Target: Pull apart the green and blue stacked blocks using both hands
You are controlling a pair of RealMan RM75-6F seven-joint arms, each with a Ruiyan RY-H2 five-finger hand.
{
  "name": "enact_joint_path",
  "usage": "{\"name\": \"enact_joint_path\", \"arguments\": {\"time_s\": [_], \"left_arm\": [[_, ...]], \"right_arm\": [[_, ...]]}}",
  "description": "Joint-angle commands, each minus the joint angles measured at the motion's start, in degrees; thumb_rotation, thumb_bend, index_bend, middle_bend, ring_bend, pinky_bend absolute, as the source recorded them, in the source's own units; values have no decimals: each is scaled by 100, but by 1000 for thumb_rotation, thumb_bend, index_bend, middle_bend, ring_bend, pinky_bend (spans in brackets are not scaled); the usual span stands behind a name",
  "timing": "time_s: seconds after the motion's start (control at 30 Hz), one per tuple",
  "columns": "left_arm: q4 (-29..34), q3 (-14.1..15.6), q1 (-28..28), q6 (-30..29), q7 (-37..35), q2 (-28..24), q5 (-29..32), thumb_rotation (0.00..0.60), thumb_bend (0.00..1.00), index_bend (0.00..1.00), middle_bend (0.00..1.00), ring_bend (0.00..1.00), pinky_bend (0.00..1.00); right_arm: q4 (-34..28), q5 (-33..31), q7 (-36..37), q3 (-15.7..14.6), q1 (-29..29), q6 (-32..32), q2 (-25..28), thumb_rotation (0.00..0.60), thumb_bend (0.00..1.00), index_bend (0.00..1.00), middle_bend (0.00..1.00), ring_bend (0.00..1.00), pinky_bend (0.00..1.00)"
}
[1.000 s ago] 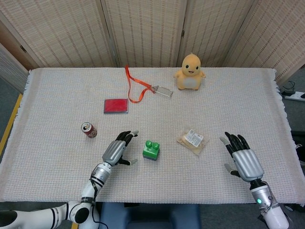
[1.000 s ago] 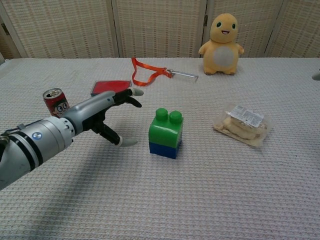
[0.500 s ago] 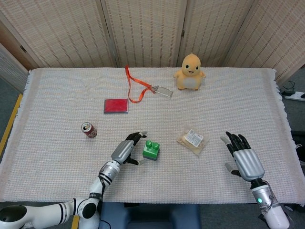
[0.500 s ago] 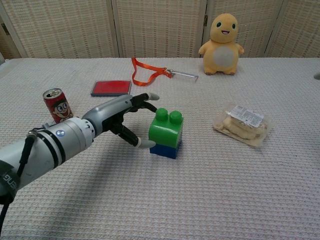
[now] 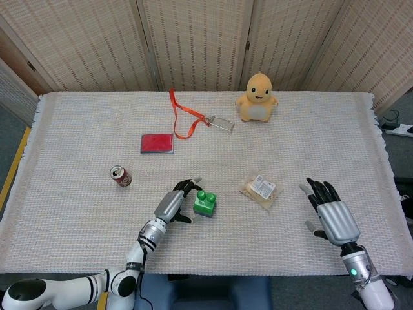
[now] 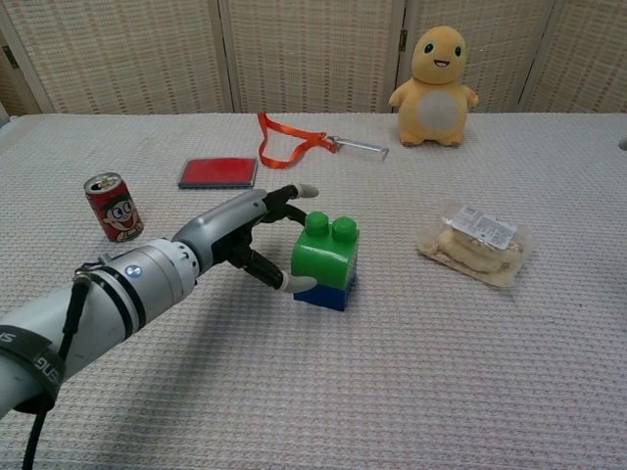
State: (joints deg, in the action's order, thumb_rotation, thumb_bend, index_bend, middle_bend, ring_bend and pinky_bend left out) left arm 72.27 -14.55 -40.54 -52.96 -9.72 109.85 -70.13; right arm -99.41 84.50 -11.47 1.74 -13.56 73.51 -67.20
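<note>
Green block sits stacked on blue block, near-centre of the table, still joined. Left hand is at the stack's left side, fingers spread, thumb tip touching the lower left edge, no clear grasp, not yet closed. Right hand hovers far right near the table edge, fingers apart, holding nothing. Yellow plush toy at far centre-right, red wallet and orange lanyard far left, snack packet right of the stack, soda can left
</note>
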Motion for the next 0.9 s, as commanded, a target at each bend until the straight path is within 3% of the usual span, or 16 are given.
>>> {"name": "enact_joint_path", "arguments": {"time_s": [0.03,0.5,0.9], "left_arm": [[-162,35,-25,-45,-45,115,-61,600,255,74,281,0,0],[-604,47,-22,-241,-466,375,-273,600,258,157,406,25,0],[-806,92,119,-642,-906,530,-521,600,261,275,587,110,0]], "right_arm": [[0,-1,15,0,-3,-6,8,600,361,0,0,0,0],[3,-21,20,0,-25,-43,15,600,362,0,0,0,0],[2,-31,5,-11,-45,-83,6,600,362,0,0,0,0]]}}
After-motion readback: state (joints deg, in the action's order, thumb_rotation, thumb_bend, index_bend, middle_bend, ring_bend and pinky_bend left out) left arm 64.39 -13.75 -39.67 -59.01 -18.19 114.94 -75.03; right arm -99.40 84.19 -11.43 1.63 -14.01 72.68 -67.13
